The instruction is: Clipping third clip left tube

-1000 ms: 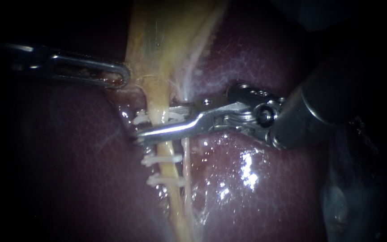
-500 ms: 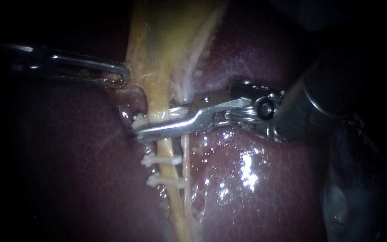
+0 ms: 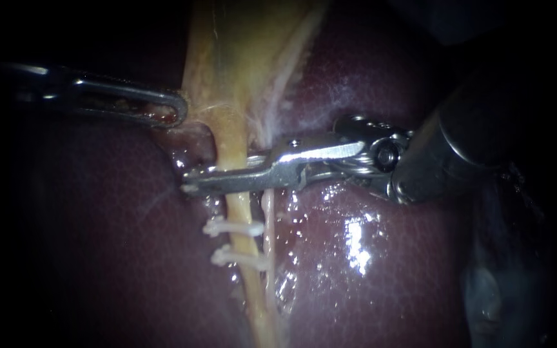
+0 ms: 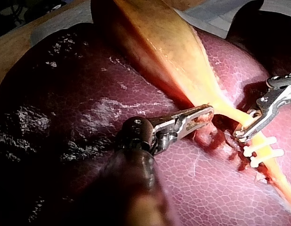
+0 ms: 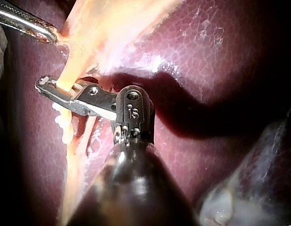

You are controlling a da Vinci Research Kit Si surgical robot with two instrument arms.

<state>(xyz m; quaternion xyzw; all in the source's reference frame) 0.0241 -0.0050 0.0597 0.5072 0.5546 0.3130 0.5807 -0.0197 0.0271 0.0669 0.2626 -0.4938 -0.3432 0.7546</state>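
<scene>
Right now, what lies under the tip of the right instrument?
The left tube is clamped in it, beside two white clips. Any third clip there is covered by the metal.
</scene>
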